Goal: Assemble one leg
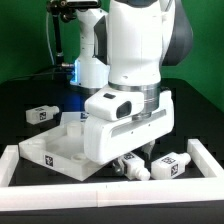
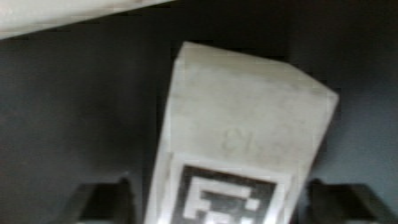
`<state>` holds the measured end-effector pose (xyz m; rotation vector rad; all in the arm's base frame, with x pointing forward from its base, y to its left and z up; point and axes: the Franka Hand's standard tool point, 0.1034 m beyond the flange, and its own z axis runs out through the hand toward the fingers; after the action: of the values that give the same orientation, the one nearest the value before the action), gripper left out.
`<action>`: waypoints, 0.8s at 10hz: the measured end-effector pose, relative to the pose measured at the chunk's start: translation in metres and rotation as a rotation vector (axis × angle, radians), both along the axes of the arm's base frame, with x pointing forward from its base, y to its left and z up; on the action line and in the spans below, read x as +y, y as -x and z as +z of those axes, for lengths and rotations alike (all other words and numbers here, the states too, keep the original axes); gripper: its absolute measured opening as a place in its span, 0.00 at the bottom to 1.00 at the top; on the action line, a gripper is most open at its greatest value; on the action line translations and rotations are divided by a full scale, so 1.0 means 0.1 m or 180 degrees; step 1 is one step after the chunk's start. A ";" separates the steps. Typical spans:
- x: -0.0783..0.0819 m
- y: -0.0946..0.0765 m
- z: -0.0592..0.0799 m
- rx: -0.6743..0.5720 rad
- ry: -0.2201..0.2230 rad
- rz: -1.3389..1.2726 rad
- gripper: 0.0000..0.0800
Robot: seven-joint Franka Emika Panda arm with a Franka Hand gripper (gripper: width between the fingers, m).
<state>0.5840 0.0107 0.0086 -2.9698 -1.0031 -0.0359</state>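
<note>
My gripper point(image 1: 138, 158) is low over the black table near the front, just off the white tabletop point(image 1: 55, 148). In the wrist view a white leg point(image 2: 240, 120) lies between my fingers point(image 2: 103, 202), its tagged body at the jaws and its plain blocky end pointing away. The jaws stand open on both sides of it. In the exterior view this leg point(image 1: 132, 168) sits tilted under the gripper, partly hidden. A second leg point(image 1: 172, 165) lies just to the exterior view's right of it, and a third point(image 1: 40, 115) lies at the far left.
A low white wall point(image 1: 110, 192) runs along the front and up both sides point(image 1: 205, 158). The arm's bulky white body hides the right part of the tabletop. A white edge point(image 2: 71, 15) crosses one corner of the wrist view.
</note>
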 end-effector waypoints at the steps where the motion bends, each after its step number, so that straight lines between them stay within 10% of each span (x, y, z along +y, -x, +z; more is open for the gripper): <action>1: 0.00 0.00 0.00 0.0000 0.0000 0.0000 0.35; 4: -0.02 -0.03 0.04 0.0007 0.0005 -0.0002 0.36; 8: -0.06 -0.06 0.65 0.0129 0.0041 0.0000 0.36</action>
<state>0.5903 0.0051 0.0737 -2.9693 -1.0029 0.0307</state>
